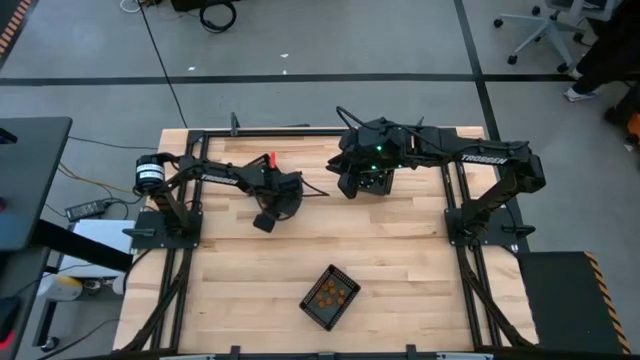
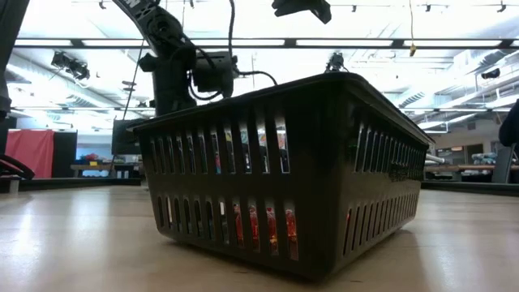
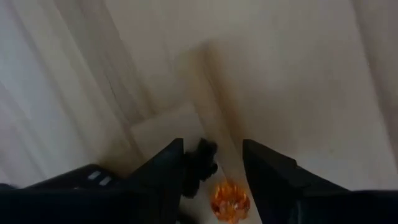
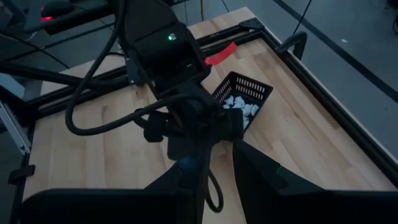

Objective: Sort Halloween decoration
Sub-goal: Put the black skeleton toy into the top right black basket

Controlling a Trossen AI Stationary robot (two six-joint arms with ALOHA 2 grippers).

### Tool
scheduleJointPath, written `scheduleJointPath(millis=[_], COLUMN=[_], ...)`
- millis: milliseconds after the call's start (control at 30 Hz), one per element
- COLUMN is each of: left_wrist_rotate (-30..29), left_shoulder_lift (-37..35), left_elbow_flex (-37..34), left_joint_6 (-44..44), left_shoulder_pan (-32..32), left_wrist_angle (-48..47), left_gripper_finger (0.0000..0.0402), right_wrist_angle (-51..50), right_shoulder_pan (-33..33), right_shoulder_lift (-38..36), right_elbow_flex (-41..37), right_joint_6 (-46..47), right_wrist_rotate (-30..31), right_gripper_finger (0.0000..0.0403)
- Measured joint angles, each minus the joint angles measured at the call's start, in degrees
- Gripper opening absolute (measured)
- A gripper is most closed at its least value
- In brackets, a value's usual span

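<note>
Tabletop: pale wooden planks with a lengthwise grain, framed by dark metal rails.
Front basket: black rectangular slotted plastic, near the front edge at mid-width, turned diagonally to the edges; small orange trinkets lie inside, and orange shows through the slots in the low view.
Back basket: the same black slotted kind, near the back edge beside the left arm, holding small white trinkets; their long axis cannot be told.
Left hand: over the left half of the tabletop, fingers spread.
Between its fingers: a small black knobbly trinket against one finger and a rounded, ribbed, translucent orange trinket beside it; neither is pinched.
Right hand: raised near the back edge; its fingers are slightly spread.
</note>
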Motion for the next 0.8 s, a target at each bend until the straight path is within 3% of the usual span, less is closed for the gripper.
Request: scheduleJointPath(millis=[400, 800], left_wrist_rotate=[-7.45, -7.47], left_shoulder_lift=[0.00, 3.03], left_elbow_flex=[-1.76, -1.38], left_joint_6=[1.44, 0.18], left_shoulder_pan=[-0.04, -0.78], left_wrist_angle=[-0.01, -1.25], left_gripper_finger=[0.0165, 0.0086], right_wrist_angle=[0.44, 0.65], right_shoulder_pan=[0.18, 0.94], right_shoulder_lift=[0.02, 0.04], right_elbow_flex=[0.00, 0.00], right_joint_6=[0.02, 0.49], right_wrist_rotate=[0.04, 0.05], right_gripper_finger=[0.0083, 0.0083])
